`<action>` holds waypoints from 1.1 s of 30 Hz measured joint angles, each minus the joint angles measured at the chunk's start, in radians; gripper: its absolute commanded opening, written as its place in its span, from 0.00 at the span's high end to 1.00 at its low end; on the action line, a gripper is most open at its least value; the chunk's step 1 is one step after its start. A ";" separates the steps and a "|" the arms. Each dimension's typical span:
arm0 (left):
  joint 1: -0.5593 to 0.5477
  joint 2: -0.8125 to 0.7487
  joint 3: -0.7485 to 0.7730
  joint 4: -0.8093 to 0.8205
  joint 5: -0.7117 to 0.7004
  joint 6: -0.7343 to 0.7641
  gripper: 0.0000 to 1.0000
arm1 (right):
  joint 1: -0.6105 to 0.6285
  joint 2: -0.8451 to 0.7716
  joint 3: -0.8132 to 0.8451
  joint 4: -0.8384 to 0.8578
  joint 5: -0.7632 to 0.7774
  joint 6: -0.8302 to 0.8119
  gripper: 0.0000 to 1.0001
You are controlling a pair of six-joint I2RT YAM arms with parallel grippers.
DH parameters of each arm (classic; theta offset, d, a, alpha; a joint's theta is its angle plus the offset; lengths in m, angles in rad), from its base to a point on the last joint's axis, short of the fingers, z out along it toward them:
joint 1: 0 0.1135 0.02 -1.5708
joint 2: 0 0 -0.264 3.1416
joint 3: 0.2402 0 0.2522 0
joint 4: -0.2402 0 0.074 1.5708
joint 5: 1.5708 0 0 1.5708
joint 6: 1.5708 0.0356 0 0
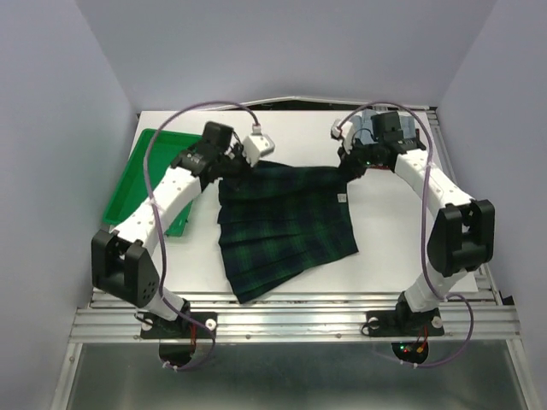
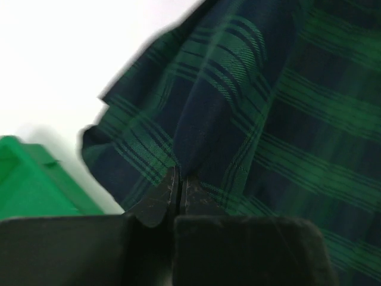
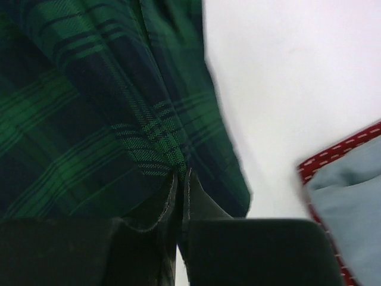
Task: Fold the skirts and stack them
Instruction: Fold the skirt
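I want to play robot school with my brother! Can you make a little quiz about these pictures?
1. True or false: the left tool is open and empty.
2. What does the right tool pinch? A) a sock B) the plaid skirt C) a cup
3. Fill in: the green tray lies on the ___ arm's side.
Key: 1 false, it is shut on the skirt; 2 B; 3 left.
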 measured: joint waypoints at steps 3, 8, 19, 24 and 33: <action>-0.096 -0.119 -0.220 0.010 -0.018 0.004 1.00 | -0.004 -0.060 -0.154 -0.003 -0.013 -0.031 0.99; -0.243 -0.184 -0.477 0.029 -0.066 -0.023 1.00 | 0.016 -0.123 -0.408 0.006 -0.030 -0.052 0.99; -0.296 -0.049 -0.573 0.215 -0.312 -0.101 1.00 | 0.116 -0.143 -0.592 0.136 0.065 0.040 0.99; -0.292 0.023 -0.508 0.261 -0.386 -0.129 1.00 | 0.118 -0.075 -0.514 0.192 0.163 0.093 0.99; -0.224 0.059 -0.355 0.341 -0.523 -0.133 1.00 | 0.118 -0.060 -0.358 0.292 0.292 0.134 0.99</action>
